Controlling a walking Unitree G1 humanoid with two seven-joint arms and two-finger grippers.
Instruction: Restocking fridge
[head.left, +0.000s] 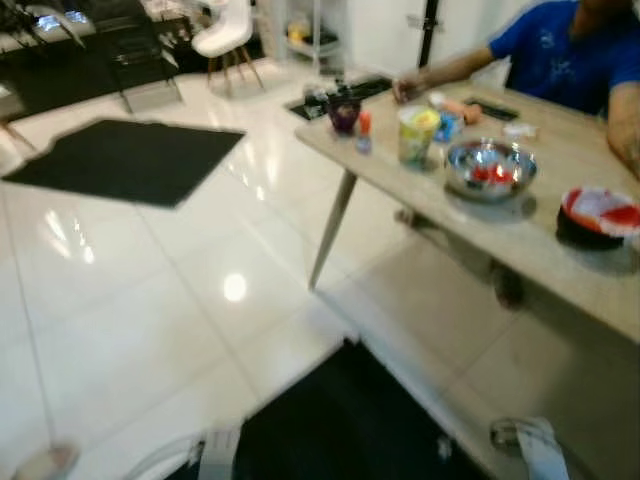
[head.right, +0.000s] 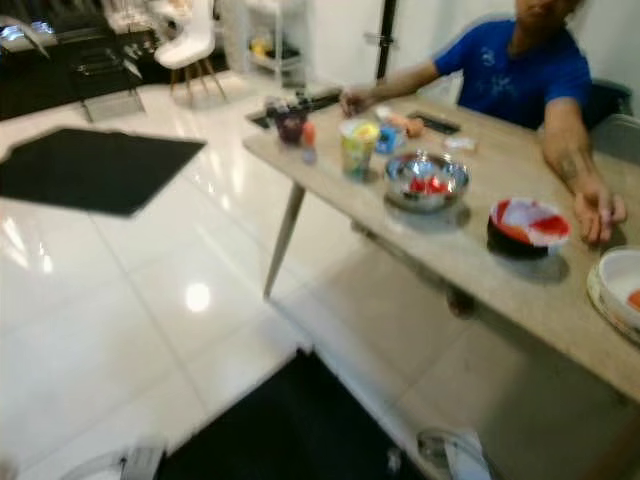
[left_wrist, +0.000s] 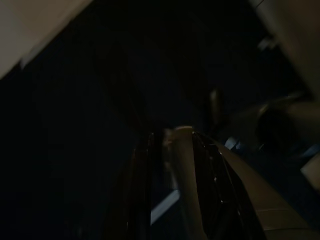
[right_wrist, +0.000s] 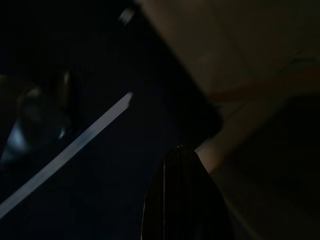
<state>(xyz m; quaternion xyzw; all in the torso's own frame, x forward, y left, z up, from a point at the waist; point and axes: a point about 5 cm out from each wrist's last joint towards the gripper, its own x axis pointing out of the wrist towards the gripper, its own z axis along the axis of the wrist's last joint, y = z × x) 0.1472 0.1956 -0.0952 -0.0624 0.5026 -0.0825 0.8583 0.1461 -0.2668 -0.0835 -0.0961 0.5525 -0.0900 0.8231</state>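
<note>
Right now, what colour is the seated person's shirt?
Blue; the person's shirt shows best in the right eye view.

One tabletop (head.right: 520, 270) carries one steel bowl (head.right: 427, 183), one black bowl (head.right: 528, 228), one white plate (head.right: 618, 285), one yellow-green cup (head.right: 359, 143), one dark cup (head.right: 291, 127) and one small bottle (head.right: 309, 136). One person (head.right: 525, 70) in blue sits behind it. One dark mat lies on the floor. One white chair (head.right: 190, 45) stands at the back.
</note>
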